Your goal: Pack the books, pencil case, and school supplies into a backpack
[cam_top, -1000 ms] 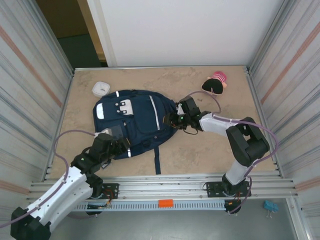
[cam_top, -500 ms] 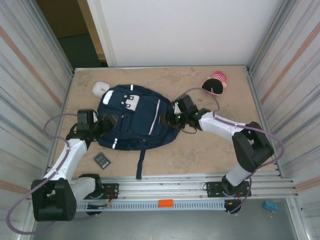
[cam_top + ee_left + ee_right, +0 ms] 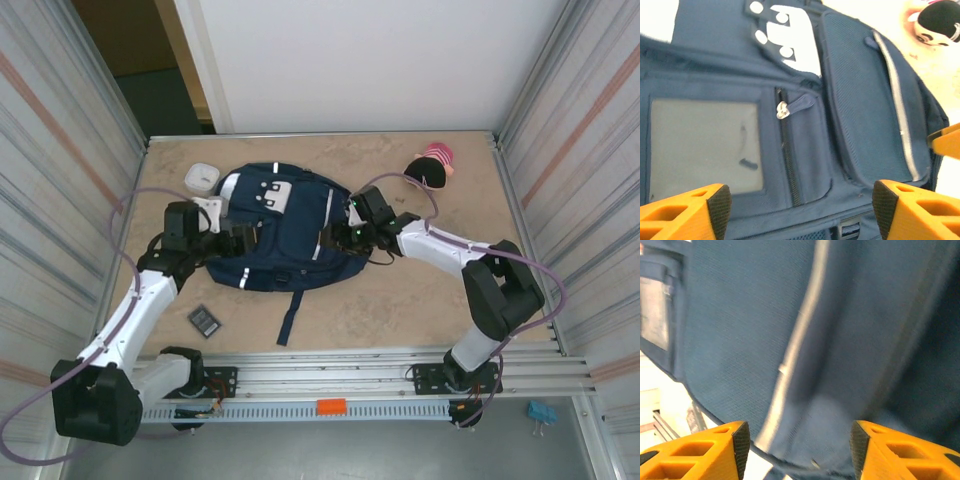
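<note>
The packing is in an early stage, as I judge it. The backpack (image 3: pixel 288 215) lies flat in the middle of the counter (image 3: pixel 400 300) with its front side up. In the left wrist view the grey pocket (image 3: pixel 705 145) and the zip puller (image 3: pixel 782 109) beside it look closed. I see no wide opening to put things in.

Several supplies are outside the bag. The flat black rectangle (image 3: pixel 204 320) lies on the counter near the left arm, well apart from the backpack. The small white slab (image 3: pixel 201 177) lies just beside the far left corner of the backpack. A pink and black pouch (image 3: pixel 430 166), perhaps the pencil case, lies near the far right corner of the counter. If the books are already inside, I cannot tell. So what is left is to open the main compartment, to put these things in, and to close it.

Both arms reach inward to the bag. The left tool (image 3: pixel 243 242) is raised above the bag's left side, and its orange fingers (image 3: pixel 685 210) stand wide apart with nothing between them. The right tool (image 3: pixel 330 238) is at the bag's right edge, very close to the fabric. Its fingers (image 3: pixel 695 450) are apart too, and I see no fabric pinched.
</note>
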Robot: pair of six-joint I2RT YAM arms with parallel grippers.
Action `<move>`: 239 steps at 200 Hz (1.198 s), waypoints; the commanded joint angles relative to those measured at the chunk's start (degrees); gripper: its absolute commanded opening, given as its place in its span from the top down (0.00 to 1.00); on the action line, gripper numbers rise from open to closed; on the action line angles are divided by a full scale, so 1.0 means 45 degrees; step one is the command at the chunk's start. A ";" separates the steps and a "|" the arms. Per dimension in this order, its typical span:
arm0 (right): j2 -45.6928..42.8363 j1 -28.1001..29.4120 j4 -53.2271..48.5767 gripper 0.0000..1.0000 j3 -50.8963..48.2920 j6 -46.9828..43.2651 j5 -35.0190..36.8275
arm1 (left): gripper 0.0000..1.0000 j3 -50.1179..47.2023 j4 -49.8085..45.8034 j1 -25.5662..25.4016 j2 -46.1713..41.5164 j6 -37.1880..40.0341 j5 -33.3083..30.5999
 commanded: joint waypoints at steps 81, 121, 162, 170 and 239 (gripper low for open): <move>-0.0556 -0.1473 0.0150 0.41 -0.0072 0.0265 -0.0217 | 0.30 0.1113 0.0449 -0.1589 0.1050 0.2939 0.0249; -0.0659 -0.1422 0.0779 0.41 -0.0460 0.0761 -0.0194 | 0.30 0.1809 0.1030 -0.2004 0.2875 0.3170 0.1807; 0.0004 -0.1745 0.0888 0.42 -0.0302 0.0541 -0.0437 | 0.32 0.2715 0.0582 -0.2542 0.4682 0.4843 0.3341; 0.0121 -0.1701 0.1075 0.42 -0.0263 0.0582 -0.0414 | 0.32 0.2895 0.0434 -0.2639 0.4869 0.4723 0.3346; -0.0274 -0.0990 0.1830 0.41 -0.1831 0.0738 -0.0622 | 0.32 0.2017 0.0666 -0.4093 0.4258 0.6187 0.2487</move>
